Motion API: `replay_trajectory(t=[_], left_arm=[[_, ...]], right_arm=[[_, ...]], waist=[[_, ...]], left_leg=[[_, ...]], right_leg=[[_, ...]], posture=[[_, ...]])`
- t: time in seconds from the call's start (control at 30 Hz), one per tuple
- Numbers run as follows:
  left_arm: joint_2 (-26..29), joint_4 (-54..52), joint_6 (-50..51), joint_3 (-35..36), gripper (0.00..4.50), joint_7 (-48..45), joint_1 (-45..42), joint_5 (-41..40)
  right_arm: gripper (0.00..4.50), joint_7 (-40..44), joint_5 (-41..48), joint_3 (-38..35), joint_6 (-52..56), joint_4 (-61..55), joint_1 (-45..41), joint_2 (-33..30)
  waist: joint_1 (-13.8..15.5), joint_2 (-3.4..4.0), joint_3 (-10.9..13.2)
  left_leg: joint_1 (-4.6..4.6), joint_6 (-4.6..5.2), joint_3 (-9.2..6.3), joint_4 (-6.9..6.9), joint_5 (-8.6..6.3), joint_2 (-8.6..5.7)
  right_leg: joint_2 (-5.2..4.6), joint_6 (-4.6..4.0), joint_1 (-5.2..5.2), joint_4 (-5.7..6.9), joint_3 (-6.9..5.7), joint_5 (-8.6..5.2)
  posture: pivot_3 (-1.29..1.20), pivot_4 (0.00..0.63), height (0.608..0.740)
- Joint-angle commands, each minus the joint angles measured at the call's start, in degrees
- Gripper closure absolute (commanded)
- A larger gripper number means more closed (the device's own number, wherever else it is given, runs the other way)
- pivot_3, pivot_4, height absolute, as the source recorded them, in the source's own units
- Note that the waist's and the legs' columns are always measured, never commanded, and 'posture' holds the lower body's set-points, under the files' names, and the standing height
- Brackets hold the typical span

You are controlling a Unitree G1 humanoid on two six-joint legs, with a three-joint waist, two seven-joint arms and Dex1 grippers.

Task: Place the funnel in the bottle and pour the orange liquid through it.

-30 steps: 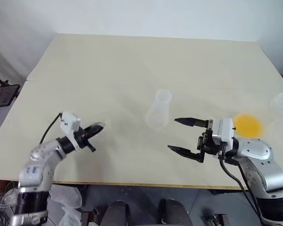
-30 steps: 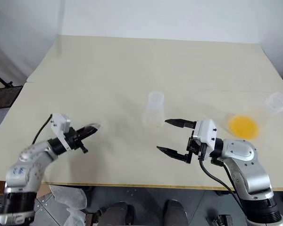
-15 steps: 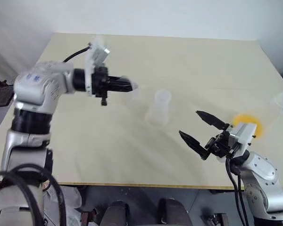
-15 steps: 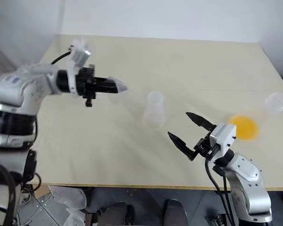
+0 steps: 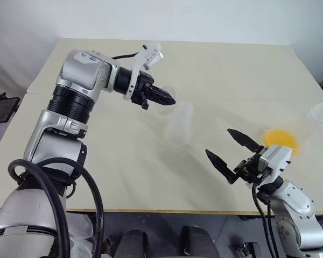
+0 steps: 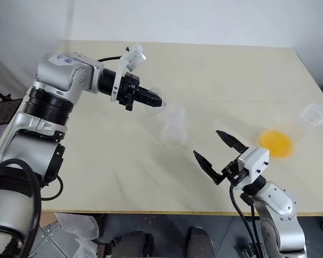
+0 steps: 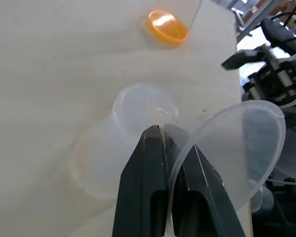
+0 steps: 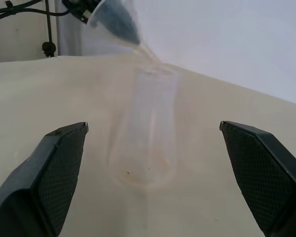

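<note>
Funnel point(image 7: 237, 148): clear plastic, being carried pinched by its cone wall between the clenched fingers of the left gripper point(image 5: 169, 100). It is hanging just above and to the left of the bottle's mouth, stem angled toward the opening; whether the stem tip is touching the rim cannot be told. Judged not yet seated.

Bottle point(image 5: 180, 124): small clear conical flask, standing upright near the middle of the table point(image 5: 97, 161), just beside the left gripper's tips, open neck facing up, apparently empty.

Orange liquid point(image 5: 282, 141): a shallow pool sitting in a clear flask point(image 5: 307, 126) lying well to the right of the bottle, near the right edge. Untouched; pouring is not begun.

Right gripper point(image 5: 230, 151): hovering over the near right part of the table, jaws spread wide and holding nothing, pointing toward the bottle, which is standing apart from it on the far side. The orange liquid is lying just to its right.

Progress, as judged: funnel is in hand and nearly over the neck; seating it, picking up the liquid's flask and pouring are all left.
</note>
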Motion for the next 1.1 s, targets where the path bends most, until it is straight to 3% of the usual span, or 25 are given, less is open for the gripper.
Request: replay_trajectory(t=[0.03, 0.47, 0.6, 0.93, 0.97, 1.1], left_arm=[[-1.15, 0.43, -0.26, 0.36, 4.45, -0.79, -2.49, 1.5], [-7.89, 11.27, -4.02, 2.05, 4.45, 2.21, -7.7, 7.19], [-8.36, 12.22, -4.84, 2.04, 3.44, 0.94, -8.12, 7.85], [-10.22, 12.13, -8.59, 4.12, 0.21, 2.24, -7.34, 9.01], [-10.14, 11.55, -9.73, 4.85, 0.01, 1.75, -6.89, 8.54], [-8.18, 7.05, -17.52, 9.53, 0.01, -1.05, -1.92, 5.59]], right_arm=[[0.0, -1.05, 0.0, -0.24, -1.7, -2.72, 0.42, 0.63], [0.0, -3.08, -0.16, 0.85, -1.03, -3.91, -1.03, 1.41], [0.0, -3.9, -0.24, 1.15, -1.15, -4.3, -1.23, 1.68], [0.0, -4.95, -0.53, 2.16, -1.11, -5.03, -1.1, 2.13], [0.0, -4.96, -0.51, 2.15, -1.1, -5.04, -1.06, 2.13], [0.0, -5.1, -0.12, 1.48, -0.86, -5.29, -0.74, 1.84]], waist=[[0.04, 0.0, 0.0], [0.09, -0.01, 0.0], [0.07, -0.01, 0.0], [0.09, -0.01, 0.0], [0.07, -0.01, 0.0], [-0.12, 0.0, 0.0]], left_leg=[[0.0, 0.0, 0.0, 0.0, 0.0, 0.0], [-0.01, 0.0, 0.0, 0.02, 0.0, -0.02], [-0.02, 0.0, 0.0, 0.02, 0.0, -0.02], [-0.03, 0.01, -0.02, 0.03, 0.0, -0.04], [-0.03, 0.01, -0.02, 0.03, 0.0, -0.04], [0.0, 0.01, 0.0, 0.02, 0.0, -0.01]], right_leg=[[0.0, 0.0, 0.0, 0.01, 0.01, 0.0], [-0.01, 0.0, 0.0, 0.0, 0.0, 0.0], [-0.01, 0.0, 0.0, 0.01, 0.0, 0.0], [-0.03, 0.0, 0.0, 0.01, -0.01, 0.0], [-0.03, 0.0, 0.0, 0.01, -0.01, 0.0], [-0.02, 0.0, 0.0, 0.02, -0.01, 0.0]], posture=[[0.0, 0.15, 0.74], [0.0, 0.15, 0.74], [0.0, 0.15, 0.74], [0.0, 0.15, 0.74], [0.0, 0.15, 0.74], [0.0, 0.15, 0.74]])
